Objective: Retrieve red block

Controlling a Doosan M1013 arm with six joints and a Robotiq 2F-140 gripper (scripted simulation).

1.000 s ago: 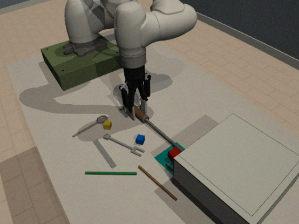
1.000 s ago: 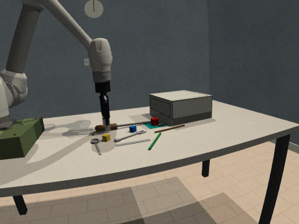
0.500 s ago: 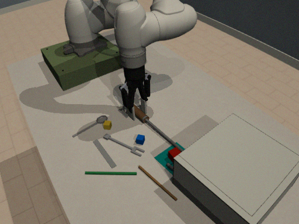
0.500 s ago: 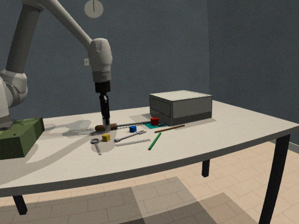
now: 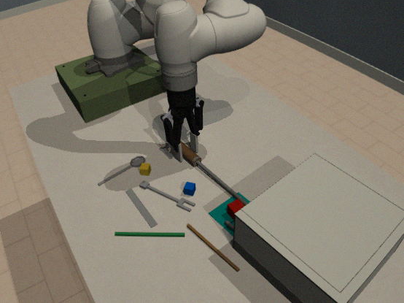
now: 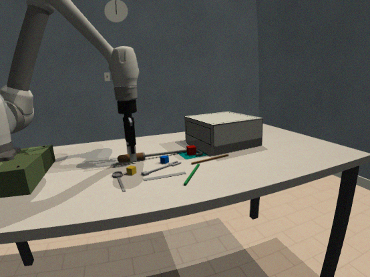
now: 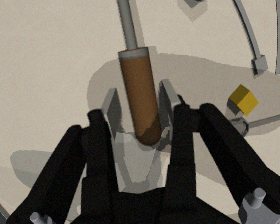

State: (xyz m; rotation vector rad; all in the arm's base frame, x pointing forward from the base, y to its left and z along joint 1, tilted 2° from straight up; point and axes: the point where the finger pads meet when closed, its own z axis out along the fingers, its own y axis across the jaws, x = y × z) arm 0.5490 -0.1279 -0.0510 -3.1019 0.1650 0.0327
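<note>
The red block (image 5: pixel 235 206) (image 6: pixel 191 149) sits on the teal square (image 5: pixel 219 215) (image 6: pixel 184 155), right at the front edge of the grey cabinet (image 5: pixel 321 212) (image 6: pixel 227 131). A long tool lies on the table, with a brown handle (image 5: pixel 190 155) (image 6: pixel 127 157) (image 7: pixel 139 91) and a grey rod that reaches to the block. Its far end (image 5: pixel 229 224) shows beside the block at the cabinet. My gripper (image 5: pixel 186 153) (image 6: pixel 132 154) (image 7: pixel 140 94) is down at the table and straddles the handle. It is open, with small gaps between the fingers and the handle.
A yellow cube (image 5: pixel 145 169) (image 7: pixel 243 100), a blue cube (image 5: pixel 189 188), a spoon-like tool (image 5: pixel 120 172), a forked tool (image 5: pixel 165 196), a grey strip (image 5: pixel 141 208), a green stick (image 5: pixel 149 234) and a brown stick (image 5: pixel 213 247) lie in front. The green robot base (image 5: pixel 98 85) stands behind.
</note>
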